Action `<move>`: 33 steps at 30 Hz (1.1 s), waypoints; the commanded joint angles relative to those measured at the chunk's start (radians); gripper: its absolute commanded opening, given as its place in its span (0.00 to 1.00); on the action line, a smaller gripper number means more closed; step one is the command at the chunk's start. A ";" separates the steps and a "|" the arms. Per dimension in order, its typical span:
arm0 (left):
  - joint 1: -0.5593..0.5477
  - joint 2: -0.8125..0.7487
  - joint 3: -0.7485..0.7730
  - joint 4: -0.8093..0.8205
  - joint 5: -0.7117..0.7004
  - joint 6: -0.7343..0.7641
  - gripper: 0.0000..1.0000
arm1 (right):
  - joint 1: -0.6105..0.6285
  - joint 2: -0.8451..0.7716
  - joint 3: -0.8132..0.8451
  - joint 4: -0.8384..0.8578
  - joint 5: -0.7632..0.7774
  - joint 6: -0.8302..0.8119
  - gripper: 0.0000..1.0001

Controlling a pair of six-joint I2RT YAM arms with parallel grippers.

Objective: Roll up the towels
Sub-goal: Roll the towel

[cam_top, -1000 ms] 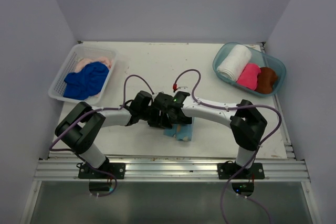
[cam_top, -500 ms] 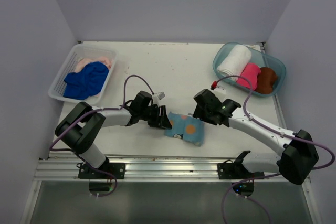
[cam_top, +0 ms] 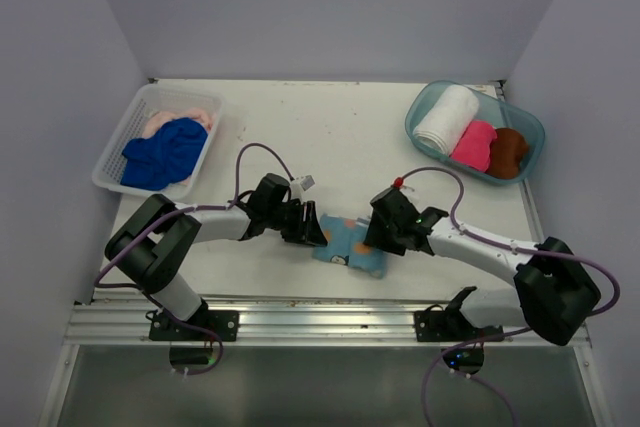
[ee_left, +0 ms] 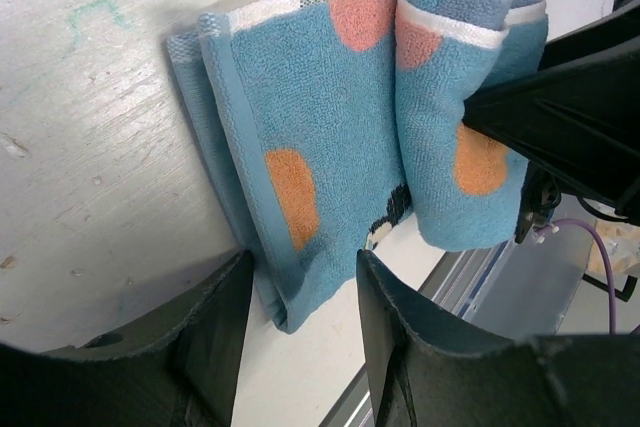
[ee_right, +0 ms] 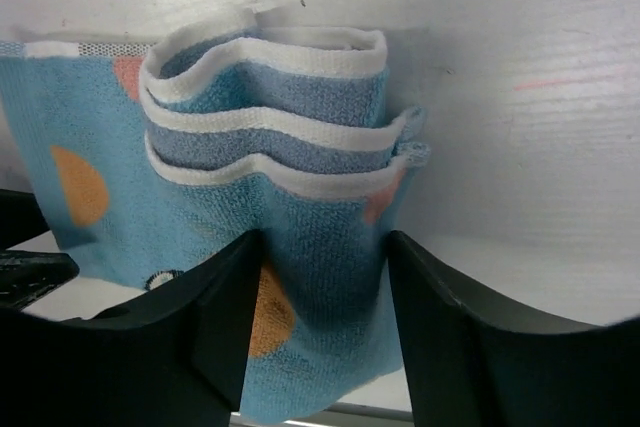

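One towel is mid-roll: the light blue printed towel [cam_top: 348, 245] lies at the near middle of the table [cam_top: 320, 127], its right half coiled. Your left gripper [ee_left: 300, 292] stands half open astride the flat left end. Your right gripper [ee_right: 322, 292] is half open around the coil, not clearly squeezing. Next, I judge, close on the coil and turn it leftward
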 commanded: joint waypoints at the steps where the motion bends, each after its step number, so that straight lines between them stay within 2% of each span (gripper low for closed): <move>1: 0.003 0.003 0.000 -0.019 0.000 0.027 0.50 | -0.003 0.047 0.023 0.079 0.013 -0.014 0.52; 2: 0.003 0.005 -0.002 -0.021 0.002 0.027 0.50 | 0.000 0.054 0.046 0.068 0.026 -0.024 0.42; 4: 0.003 0.008 0.001 -0.019 0.004 0.029 0.49 | 0.003 0.065 0.080 0.004 0.058 -0.029 0.31; 5: 0.003 0.008 0.001 -0.019 0.004 0.030 0.49 | 0.011 0.073 0.126 -0.028 0.097 -0.037 0.23; 8: 0.003 0.014 0.009 -0.011 0.005 0.024 0.49 | 0.046 0.126 0.247 -0.190 0.205 -0.034 0.12; 11: 0.003 0.021 0.015 0.004 0.013 0.015 0.49 | 0.106 0.229 0.395 -0.381 0.300 -0.005 0.05; 15: 0.002 0.029 0.026 0.027 0.022 0.003 0.48 | 0.189 0.402 0.588 -0.632 0.465 0.058 0.02; 21: 0.005 0.003 0.014 -0.032 0.017 0.027 0.51 | 0.244 0.596 0.789 -0.793 0.527 0.094 0.00; 26: 0.012 -0.093 -0.038 -0.097 0.002 0.039 0.56 | 0.261 0.653 0.872 -0.837 0.538 0.089 0.00; 33: 0.046 -0.204 -0.101 -0.232 -0.038 0.018 0.56 | 0.286 0.732 0.942 -0.855 0.526 0.080 0.01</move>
